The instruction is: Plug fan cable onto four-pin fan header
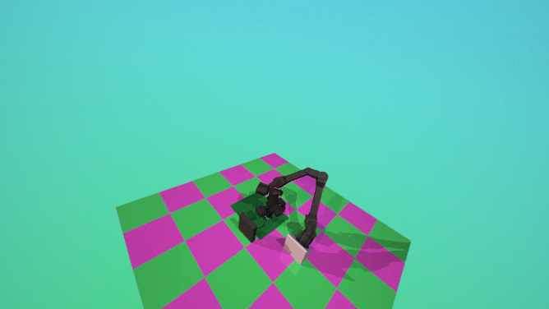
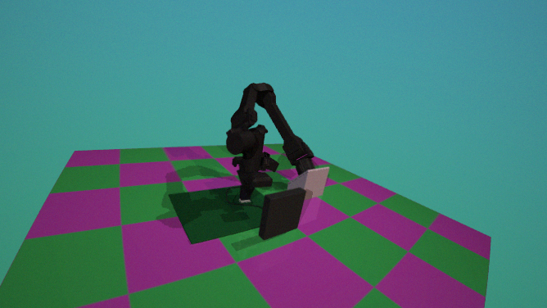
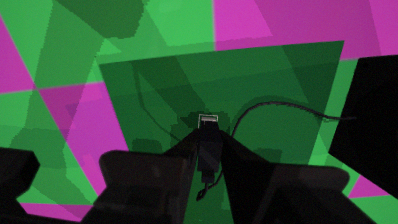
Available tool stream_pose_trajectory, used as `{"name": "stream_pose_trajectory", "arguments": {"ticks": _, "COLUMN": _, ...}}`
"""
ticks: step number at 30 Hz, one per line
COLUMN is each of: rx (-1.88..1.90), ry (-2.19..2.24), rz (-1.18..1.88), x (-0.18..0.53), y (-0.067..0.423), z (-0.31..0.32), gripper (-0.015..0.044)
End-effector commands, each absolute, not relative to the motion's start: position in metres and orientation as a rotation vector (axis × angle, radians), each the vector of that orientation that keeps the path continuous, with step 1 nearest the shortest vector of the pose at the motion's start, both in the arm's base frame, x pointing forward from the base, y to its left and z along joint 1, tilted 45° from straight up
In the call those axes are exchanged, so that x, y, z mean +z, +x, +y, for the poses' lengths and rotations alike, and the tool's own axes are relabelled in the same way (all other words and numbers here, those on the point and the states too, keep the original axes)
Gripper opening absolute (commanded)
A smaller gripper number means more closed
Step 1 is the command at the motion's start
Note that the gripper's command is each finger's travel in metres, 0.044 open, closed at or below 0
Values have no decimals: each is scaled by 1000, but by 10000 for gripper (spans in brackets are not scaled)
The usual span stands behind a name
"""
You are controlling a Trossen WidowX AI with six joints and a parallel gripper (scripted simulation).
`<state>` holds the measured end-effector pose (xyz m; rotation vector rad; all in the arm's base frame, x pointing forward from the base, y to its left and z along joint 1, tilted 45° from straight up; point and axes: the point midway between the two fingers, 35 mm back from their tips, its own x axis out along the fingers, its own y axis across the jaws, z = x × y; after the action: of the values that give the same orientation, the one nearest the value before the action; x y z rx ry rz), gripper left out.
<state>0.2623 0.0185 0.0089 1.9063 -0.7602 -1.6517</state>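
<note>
My gripper (image 1: 269, 214) (image 2: 246, 198) (image 3: 208, 133) is shut on the small black plug (image 3: 209, 153) and points down over the board (image 1: 271, 229) (image 2: 192, 223) (image 3: 285, 65). The white-rimmed header (image 2: 245, 201) (image 3: 208, 119) shows at the plug's far end in the wrist view, and the plug covers its near part. The plug is at or just over the header; how deep it sits is hidden. The black cable (image 3: 280, 103) leaves the plug's rear end, bends round beside the right finger and runs to the dark fan block (image 1: 247, 227) (image 2: 282, 215) (image 3: 372, 125).
The fan block stands upright at the board's edge. A pale slab (image 1: 296, 249) (image 2: 316, 183) stands by the arm's base. The arm arches above the board, and its shadows fall on the board and the checkered surface (image 1: 218, 255) (image 2: 168, 262).
</note>
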Motion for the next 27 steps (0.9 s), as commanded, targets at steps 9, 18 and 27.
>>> {"name": "stream_pose_trajectory", "arguments": {"ticks": 9, "rx": -1651, "ry": 1906, "rz": -761, "x": 7, "y": 263, "z": 17, "gripper": 131}}
{"name": "stream_pose_trajectory", "arguments": {"ticks": 18, "rx": -1652, "ry": 1906, "rz": -759, "x": 15, "y": 262, "z": 26, "gripper": 260}}
{"name": "stream_pose_trajectory", "arguments": {"ticks": 27, "rx": -1650, "ry": 1902, "rz": -761, "x": 45, "y": 257, "z": 56, "gripper": 260}}
